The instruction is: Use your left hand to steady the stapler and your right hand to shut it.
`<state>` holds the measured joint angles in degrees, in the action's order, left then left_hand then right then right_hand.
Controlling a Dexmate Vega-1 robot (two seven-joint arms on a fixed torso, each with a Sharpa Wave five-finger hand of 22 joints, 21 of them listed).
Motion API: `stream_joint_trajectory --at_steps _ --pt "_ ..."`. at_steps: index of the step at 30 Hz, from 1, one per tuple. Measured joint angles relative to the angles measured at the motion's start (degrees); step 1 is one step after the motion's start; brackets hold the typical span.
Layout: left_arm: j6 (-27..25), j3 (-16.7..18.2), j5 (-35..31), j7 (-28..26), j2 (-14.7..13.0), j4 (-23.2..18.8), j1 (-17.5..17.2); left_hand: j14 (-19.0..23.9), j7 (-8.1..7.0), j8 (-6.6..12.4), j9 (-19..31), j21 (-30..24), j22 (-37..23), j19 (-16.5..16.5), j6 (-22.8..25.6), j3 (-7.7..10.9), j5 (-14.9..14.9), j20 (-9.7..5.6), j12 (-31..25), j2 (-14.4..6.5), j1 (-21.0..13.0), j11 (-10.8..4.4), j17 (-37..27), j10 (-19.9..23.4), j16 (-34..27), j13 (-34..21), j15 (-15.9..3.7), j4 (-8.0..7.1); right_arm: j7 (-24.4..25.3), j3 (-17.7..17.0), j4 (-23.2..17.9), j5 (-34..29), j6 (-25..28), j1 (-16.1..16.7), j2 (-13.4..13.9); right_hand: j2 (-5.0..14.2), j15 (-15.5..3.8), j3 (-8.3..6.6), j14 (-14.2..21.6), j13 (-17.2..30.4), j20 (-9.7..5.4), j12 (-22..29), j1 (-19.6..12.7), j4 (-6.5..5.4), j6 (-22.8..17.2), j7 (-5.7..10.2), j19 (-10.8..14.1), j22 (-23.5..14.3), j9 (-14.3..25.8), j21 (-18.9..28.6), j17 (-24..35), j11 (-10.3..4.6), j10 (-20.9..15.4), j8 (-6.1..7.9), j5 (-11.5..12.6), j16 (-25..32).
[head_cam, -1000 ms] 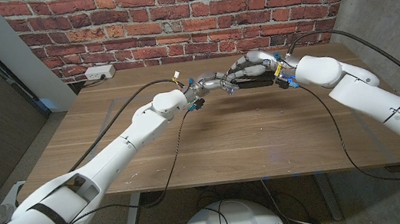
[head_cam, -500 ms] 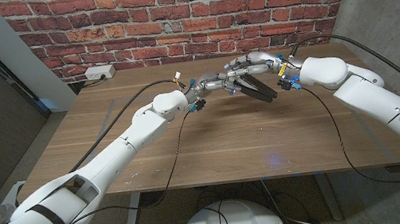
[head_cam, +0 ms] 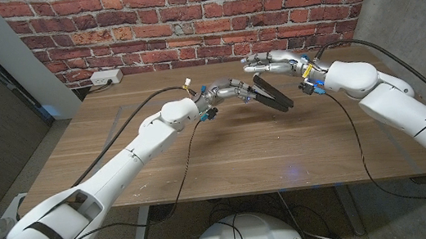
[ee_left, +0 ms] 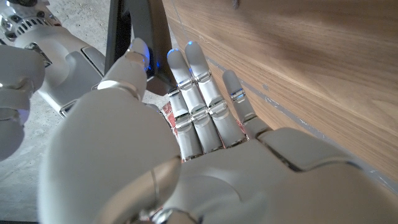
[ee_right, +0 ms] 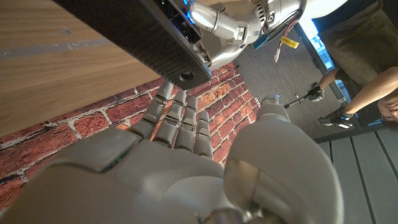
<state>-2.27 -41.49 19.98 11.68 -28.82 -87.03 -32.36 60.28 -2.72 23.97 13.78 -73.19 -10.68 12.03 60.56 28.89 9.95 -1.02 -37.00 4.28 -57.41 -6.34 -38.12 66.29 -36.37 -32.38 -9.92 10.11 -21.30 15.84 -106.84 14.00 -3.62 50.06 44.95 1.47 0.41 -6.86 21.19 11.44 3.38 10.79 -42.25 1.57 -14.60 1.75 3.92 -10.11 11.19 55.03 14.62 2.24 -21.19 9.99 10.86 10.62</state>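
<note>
Stapler [head_cam: 274, 95], black and long, slants from the left hand [head_cam: 230, 92].

A black stapler [head_cam: 273, 93] with a finely ribbed surface is seen against a light brown wooden table [head_cam: 225, 147] with a straight grain. Both arms are white, and the left hand [head_cam: 230, 92] and right hand [head_cam: 271, 61] are silver-grey. The wall [head_cam: 183, 16] is patterned in red brick with pale mortar.

Open air between the right hand [head_cam: 271, 61] and the stapler [head_cam: 273, 95] below; the left hand [head_cam: 230, 92] blocks the stapler's near-left end.
</note>
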Motion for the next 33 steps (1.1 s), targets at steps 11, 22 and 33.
stream_joint_trajectory --at_steps 11,22,33 --pt "0.4 0.9 0.5 -0.7 -1.2 -1.8 -1.5 0.0 0.00 -0.01 0.0 0.0 0.0 0.0 0.0 0.24 0.0 0.01 0.6 0.0 0.0 0.00 -0.4 0.0 0.6 0.0 0.01 0.23 0.0 -4.0 2.3 5.0 -5.0 3.0 -4.1 -0.29 0.02 0.47 -0.6 0.0 -0.21 0.3 1.4 -0.47 -0.3 0.18 -0.2 0.0 -0.3 -0.7 0.0 0.00 0.0 0.63 0.0 0.0" --pt "1.3 2.5 1.7 -1.0 -3.1 -3.0 -3.3 -0.2 0.00 -0.63 0.0 0.0 0.0 -0.2 0.0 0.40 0.0 0.21 1.0 0.0 0.0 0.00 -0.8 0.0 1.0 -0.2 -0.20 0.40 0.6 -7.7 4.5 8.3 -8.6 5.5 -9.3 -0.37 0.01 0.94 -0.6 0.0 0.09 0.3 2.3 -0.95 -0.8 0.30 -0.5 0.0 -0.3 -1.0 -0.3 0.31 0.3 0.63 0.0 0.0" --pt "2.9 4.0 3.1 -0.4 -4.3 -2.6 -4.3 -0.2 0.00 -1.14 0.0 0.0 0.0 -0.5 0.0 0.56 0.0 -0.10 1.5 0.0 0.0 0.00 -1.1 0.0 1.2 -0.2 -0.20 0.56 1.4 -9.9 5.8 10.6 -11.2 6.6 -13.5 -0.38 0.10 1.18 -1.1 0.0 -0.12 0.7 2.8 -1.18 -0.9 0.16 -0.7 0.0 -0.3 -1.4 -0.5 0.31 0.3 0.84 0.0 0.2"
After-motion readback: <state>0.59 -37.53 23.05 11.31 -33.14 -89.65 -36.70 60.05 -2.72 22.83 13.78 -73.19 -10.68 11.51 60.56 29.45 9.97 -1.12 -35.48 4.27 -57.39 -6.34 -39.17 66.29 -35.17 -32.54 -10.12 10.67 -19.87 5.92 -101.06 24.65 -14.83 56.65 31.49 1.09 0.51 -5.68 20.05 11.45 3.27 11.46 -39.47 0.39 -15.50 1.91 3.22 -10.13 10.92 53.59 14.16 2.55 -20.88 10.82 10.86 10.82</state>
